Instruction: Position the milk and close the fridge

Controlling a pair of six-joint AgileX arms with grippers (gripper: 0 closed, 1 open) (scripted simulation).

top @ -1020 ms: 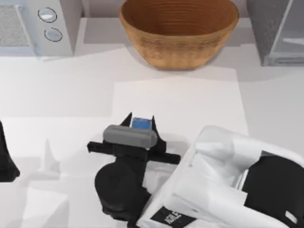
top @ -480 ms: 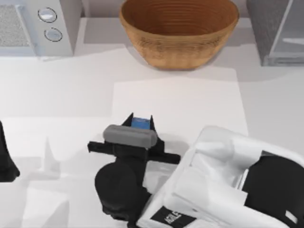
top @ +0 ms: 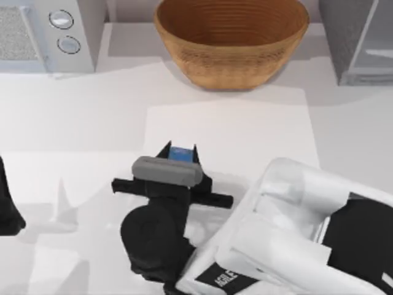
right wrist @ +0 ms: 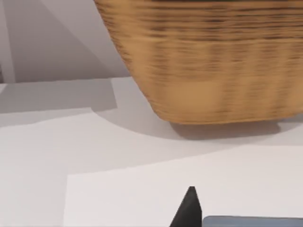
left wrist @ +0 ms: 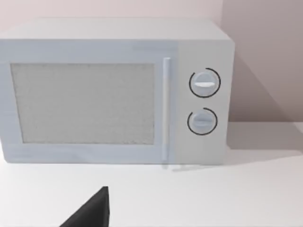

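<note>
Well, the right gripper (top: 181, 150) sits near the middle of the table (top: 92, 123), its two dark fingertips set narrowly, one on each side of the milk (top: 180, 152); the wrist hides nearly all of the carton, so just a blue sliver of top peeks out and its lettering cannot be read. Beyond the claw stands the wicker basket (top: 232, 43); further right the fridge (top: 359, 43) is cut off by the edge. White print on the arm reads "AGILE". The left gripper (top: 7, 206) idles at the left edge, fingers impossible to judge, facing the microwave (left wrist: 113, 92)
</note>
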